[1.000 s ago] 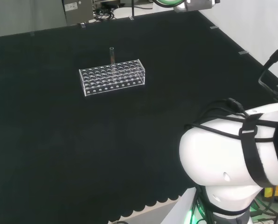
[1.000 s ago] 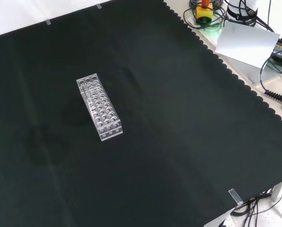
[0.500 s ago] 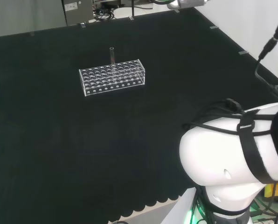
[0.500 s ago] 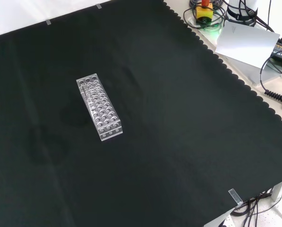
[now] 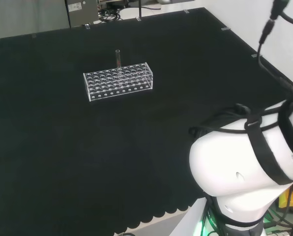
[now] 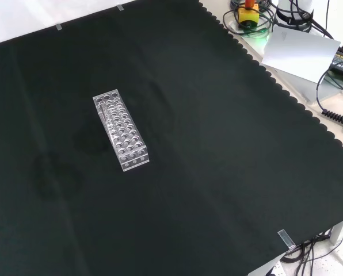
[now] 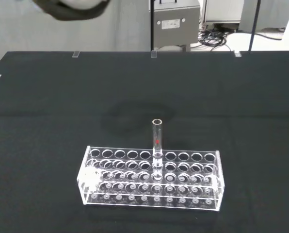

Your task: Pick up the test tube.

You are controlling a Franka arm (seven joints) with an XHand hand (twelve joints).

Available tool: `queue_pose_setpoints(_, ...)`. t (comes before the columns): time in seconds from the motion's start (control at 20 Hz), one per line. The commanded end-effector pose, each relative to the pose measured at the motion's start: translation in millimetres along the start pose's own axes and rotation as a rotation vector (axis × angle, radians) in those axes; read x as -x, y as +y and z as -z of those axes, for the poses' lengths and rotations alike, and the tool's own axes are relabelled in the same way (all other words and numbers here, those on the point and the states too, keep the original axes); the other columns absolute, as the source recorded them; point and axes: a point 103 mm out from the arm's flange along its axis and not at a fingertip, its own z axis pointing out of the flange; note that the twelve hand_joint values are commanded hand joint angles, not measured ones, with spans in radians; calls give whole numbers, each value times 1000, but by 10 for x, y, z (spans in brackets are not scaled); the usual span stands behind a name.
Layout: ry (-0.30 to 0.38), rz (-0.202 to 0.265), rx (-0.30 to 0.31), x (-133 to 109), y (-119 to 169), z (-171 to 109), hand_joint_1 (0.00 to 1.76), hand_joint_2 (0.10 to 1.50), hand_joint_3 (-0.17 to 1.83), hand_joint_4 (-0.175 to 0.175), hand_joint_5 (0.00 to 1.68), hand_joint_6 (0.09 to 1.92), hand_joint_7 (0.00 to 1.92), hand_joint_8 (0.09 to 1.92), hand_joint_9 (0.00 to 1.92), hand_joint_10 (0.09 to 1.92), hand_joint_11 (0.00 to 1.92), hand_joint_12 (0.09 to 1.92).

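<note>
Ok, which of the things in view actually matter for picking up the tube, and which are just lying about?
For the job:
- test tube, upright in the rack's back row
- clear rack holding it, on the black cloth

Lying about:
- white sheet off the cloth's corner, front view
- cables beside it
- grey box behind the bench

Bench cloth (image 6: 217, 144): we find black fabric, matt, smooth-lying, with a scalloped cut edge in the front view.
Test tube rack (image 7: 152, 178): we record clear plastic, glossy, with bright glints along its edges and hole rims.
Test tube (image 7: 157, 141): we note it as clear and glossy; glass or plastic we cannot tell.
Arm link (image 5: 245, 167): we see white plastic shell, smooth, with a soft sheen.
Straps (image 5: 259, 147) on the link: we judge black woven bands, matt.
Sheet (image 6: 301, 52) beside the cloth: we note white paper, matt, flat.
</note>
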Motion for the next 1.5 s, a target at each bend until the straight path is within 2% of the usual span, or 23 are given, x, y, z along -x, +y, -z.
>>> queue_pose_setpoints(0.05,18,7,-62,-180,544,-159,827,778,372,-140,420,103,490,901,396,901,139,1559)
queue_pose_setpoints(0.35,-18,-5,-152,-172,884,-483,828,756,440,-151,473,156,566,904,533,865,231,1525)
queue_pose_setpoints(0.75,-32,-10,-262,-146,1239,-912,827,762,456,-152,476,176,568,903,543,859,225,1522)
queue_pose_setpoints(1.05,-27,-12,-321,-143,1465,-1179,828,748,495,-152,417,321,561,909,541,857,217,1527)
queue_pose_setpoints(1.5,-43,-26,-425,-104,1773,-1654,831,749,505,-158,426,403,604,901,560,849,225,1523)
